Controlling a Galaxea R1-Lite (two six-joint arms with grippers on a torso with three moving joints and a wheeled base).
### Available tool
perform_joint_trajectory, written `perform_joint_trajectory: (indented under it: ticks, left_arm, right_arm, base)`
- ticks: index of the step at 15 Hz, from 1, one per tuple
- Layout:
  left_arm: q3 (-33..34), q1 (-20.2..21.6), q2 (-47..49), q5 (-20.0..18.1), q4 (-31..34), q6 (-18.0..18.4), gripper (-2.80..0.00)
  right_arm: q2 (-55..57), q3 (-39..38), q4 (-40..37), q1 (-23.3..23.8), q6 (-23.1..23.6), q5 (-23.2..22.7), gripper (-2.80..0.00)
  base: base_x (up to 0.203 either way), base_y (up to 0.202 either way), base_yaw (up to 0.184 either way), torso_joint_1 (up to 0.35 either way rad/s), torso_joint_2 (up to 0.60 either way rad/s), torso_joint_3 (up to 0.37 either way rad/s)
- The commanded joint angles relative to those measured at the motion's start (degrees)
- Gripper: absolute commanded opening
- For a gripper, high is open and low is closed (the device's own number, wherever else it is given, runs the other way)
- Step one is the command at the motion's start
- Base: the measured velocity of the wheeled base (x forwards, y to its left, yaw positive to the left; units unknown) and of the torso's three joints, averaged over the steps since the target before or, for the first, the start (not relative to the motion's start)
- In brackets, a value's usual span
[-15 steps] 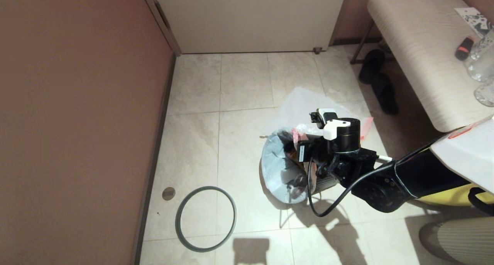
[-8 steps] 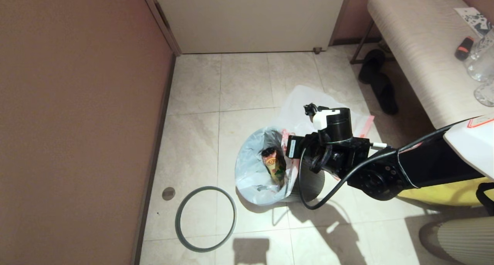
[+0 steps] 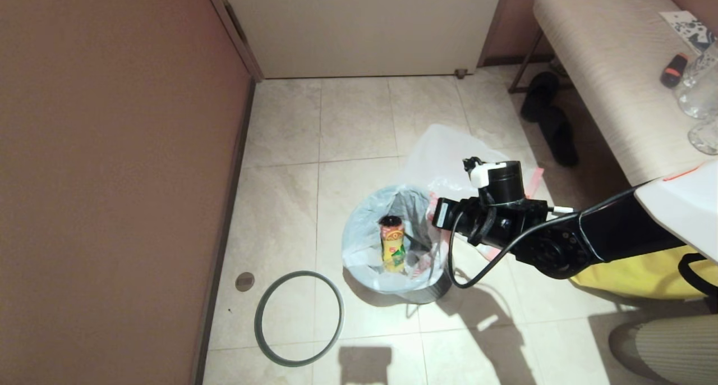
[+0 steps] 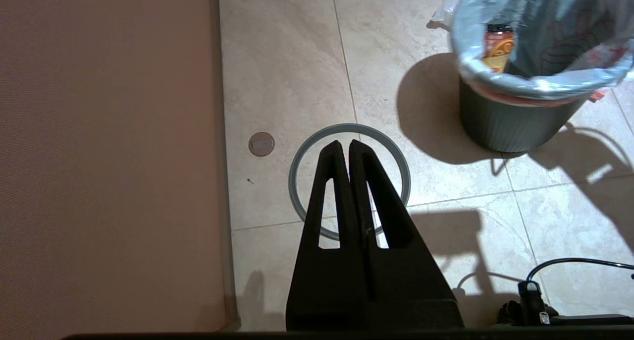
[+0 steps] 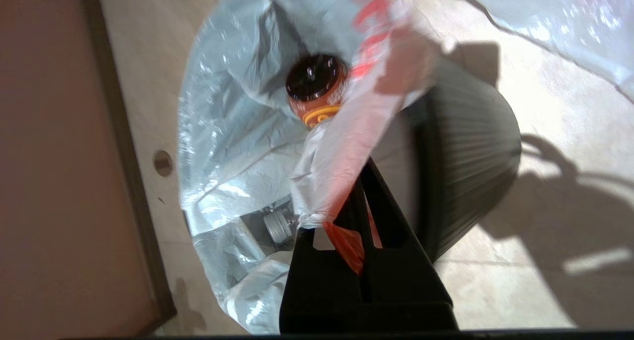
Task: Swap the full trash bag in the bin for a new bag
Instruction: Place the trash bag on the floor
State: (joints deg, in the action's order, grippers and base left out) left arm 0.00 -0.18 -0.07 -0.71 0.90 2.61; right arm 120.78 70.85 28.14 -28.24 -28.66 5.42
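R gripper (image 5: pixel 359 191) clamped on pink hem of full trash bag (image 3: pixel 387 244), at the rim side nearest the arm; bag sitting inside bin (image 4: pixel 510 127), mouth draped over rim, yellow-labelled bottle (image 3: pixel 392 250) upright inside. New bag (image 3: pixel 449 155) flat on floor just behind bin. Grey hoop rim (image 3: pixel 299 317) on floor, well apart, towards wall. L gripper (image 4: pixel 349 149) closed on nothing, parked above hoop (idle). Risks: thin hem pinch slipping or tearing under load; one-sided pull likely tipping bin or dragging it along; bottle toppling out of open mouth.
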Motion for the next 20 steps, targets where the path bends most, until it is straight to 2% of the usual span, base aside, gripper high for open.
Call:
perform_joint_trajectory:
  ticks: [1, 5, 9, 11, 15, 20]
  left_arm:
    - [0.00, 0.01, 0.07, 0.00, -0.02, 0.03, -2.80]
    - [0.00, 0.01, 0.07, 0.00, -0.02, 0.03, -2.80]
    - [0.00, 0.01, 0.07, 0.00, -0.02, 0.03, -2.80]
    - [0.00, 0.01, 0.07, 0.00, -0.02, 0.03, -2.80]
    - [0.00, 0.01, 0.07, 0.00, -0.02, 0.03, -2.80]
    - [0.00, 0.01, 0.07, 0.00, -0.02, 0.03, -2.80]
  right_arm:
    - [4.01, -2.56, 0.26, 2.79, -0.09, -0.96, -2.80]
    - [8.09, -5.98, 4.92, 4.24, 0.18, -1.35, -2.80]
    - [3.19, -6.28, 2.73, 1.93, 0.17, -2.67, -2.80]
    - [4.15, -6.66, 2.23, 2.09, -0.09, -4.80, -2.80]
    - [-5.28, -8.08, 0.41, 1.81, -3.63, -11.26, -2.80]
    - [-7.93, -8.69, -0.19, 3.49, -6.48, -16.66, -2.80]
  base:
    - [0.000, 0.000, 0.000, 0.000, 0.00, 0.000]
    - [0.000, 0.000, 0.000, 0.000, 0.00, 0.000]
    - [0.000, 0.000, 0.000, 0.000, 0.00, 0.000]
    - [0.000, 0.000, 0.000, 0.000, 0.00, 0.000]
    - [0.000, 0.000, 0.000, 0.000, 0.00, 0.000]
    - [0.000, 0.000, 0.000, 0.000, 0.00, 0.000]
